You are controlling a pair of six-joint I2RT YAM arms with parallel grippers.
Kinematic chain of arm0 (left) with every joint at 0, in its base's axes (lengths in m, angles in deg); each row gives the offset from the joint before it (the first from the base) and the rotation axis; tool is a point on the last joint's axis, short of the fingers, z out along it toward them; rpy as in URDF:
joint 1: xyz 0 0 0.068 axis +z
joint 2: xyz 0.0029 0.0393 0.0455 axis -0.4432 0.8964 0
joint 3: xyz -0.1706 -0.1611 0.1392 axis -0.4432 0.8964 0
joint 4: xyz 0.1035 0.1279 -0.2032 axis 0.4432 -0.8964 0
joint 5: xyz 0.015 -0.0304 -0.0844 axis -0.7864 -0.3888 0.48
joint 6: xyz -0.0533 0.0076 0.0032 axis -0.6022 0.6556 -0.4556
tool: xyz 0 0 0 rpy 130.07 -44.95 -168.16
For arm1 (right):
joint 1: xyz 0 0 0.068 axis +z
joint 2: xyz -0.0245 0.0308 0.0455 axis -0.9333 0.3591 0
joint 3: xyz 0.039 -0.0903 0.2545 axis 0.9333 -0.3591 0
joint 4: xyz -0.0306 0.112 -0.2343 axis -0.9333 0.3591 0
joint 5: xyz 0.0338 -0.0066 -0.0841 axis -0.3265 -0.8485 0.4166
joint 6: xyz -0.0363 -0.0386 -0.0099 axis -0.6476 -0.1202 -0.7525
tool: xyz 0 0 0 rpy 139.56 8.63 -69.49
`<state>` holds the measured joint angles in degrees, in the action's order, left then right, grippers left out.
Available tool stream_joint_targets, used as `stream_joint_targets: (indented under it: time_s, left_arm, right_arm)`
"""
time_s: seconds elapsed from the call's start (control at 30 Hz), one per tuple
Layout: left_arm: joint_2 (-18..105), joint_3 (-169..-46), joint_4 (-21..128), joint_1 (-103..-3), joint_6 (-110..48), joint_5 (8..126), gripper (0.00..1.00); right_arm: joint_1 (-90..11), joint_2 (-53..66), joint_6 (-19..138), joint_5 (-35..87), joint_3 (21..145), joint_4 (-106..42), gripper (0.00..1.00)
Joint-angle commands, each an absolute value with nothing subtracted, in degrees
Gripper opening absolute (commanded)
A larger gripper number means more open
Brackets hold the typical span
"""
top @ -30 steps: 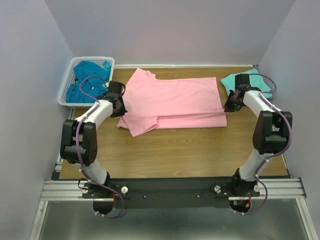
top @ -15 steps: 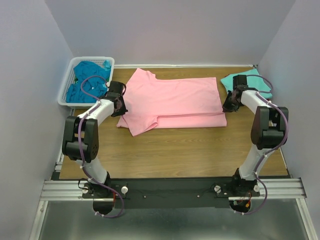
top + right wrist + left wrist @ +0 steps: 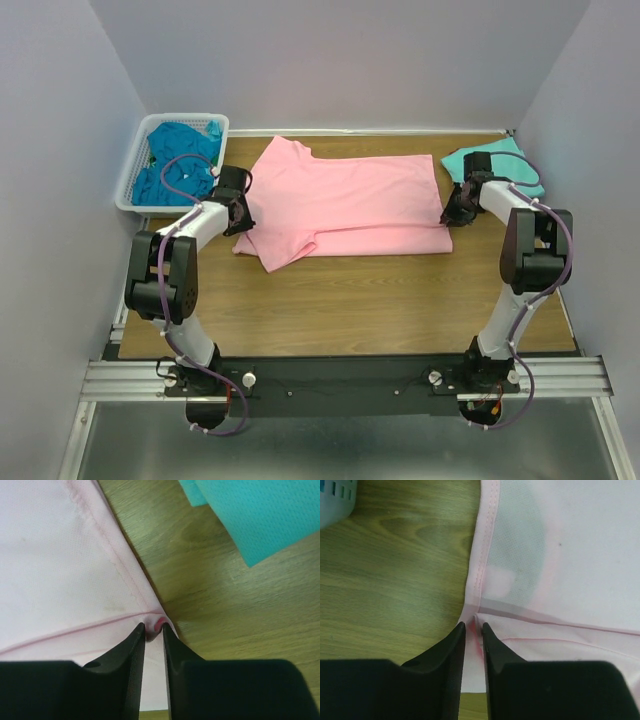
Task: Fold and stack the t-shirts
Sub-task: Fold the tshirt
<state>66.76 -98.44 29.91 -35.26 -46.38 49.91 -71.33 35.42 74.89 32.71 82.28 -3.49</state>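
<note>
On the wooden table (image 3: 340,300) the pink t-shirt (image 3: 350,195) lies half folded lengthwise, stretched between both claws. The left gripper (image 3: 473,626) is pinched narrow on the fold corner at its tips. The right gripper (image 3: 154,626) nips the opposite corner, just starting to let go now that the folded edge is lowered. The aqua t-shirt (image 3: 250,515) lies ahead and to its right.

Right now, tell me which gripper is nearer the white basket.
Left. The left gripper pinches the pink t-shirt beside the basket; the right gripper sits across the table.

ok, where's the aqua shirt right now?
Top view: aqua shirt lies in the far right corner, just past the right gripper, right of the pink shirt.
</note>
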Motion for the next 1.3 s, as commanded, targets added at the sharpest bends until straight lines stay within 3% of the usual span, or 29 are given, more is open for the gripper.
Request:
stream_joint_targets:
  time_s: [0.0,0.07,0.2,0.47,0.67,0.87,1.27]
  left_arm:
    - [64.87,-97.29,31.67,-34.66,-46.53,47.46,0.32]
    - [63.46,-96.76,31.67,-34.74,-46.71,47.11,0.4]
    - [57.76,-95.71,31.5,-35.01,-46.44,46.15,0.51]
    - [43.25,-86.77,32.02,-35.36,-50.22,44.21,0.56]
    - [30.94,-77.18,35.71,-34.83,-53.91,44.74,0.56]
    - [25.31,-75.57,35.55,-33.78,-50.5,43.08,0.56]
    - [18.97,-74.08,38.88,-33.34,-48.99,35.95,0.56]
  right_arm:
    - [-71.68,34.07,73.5,29.66,83.46,-4.84,0.36]
    - [-71.59,31.78,73.06,28.69,83.11,-4.84,0.53]
    - [-70.02,26.6,71.57,27.81,82.32,-4.75,0.67]
    - [-58.51,17.72,69.63,23.33,80.29,-6.07,0.67]
    - [-43.93,18.32,69.47,19.2,78.97,-12.92,0.67]
    - [-26.45,28.33,64.37,22.97,86.33,-15.12,0.67]
    - [-13.5,49.87,56.19,26.49,104.45,-15.92,0.6]
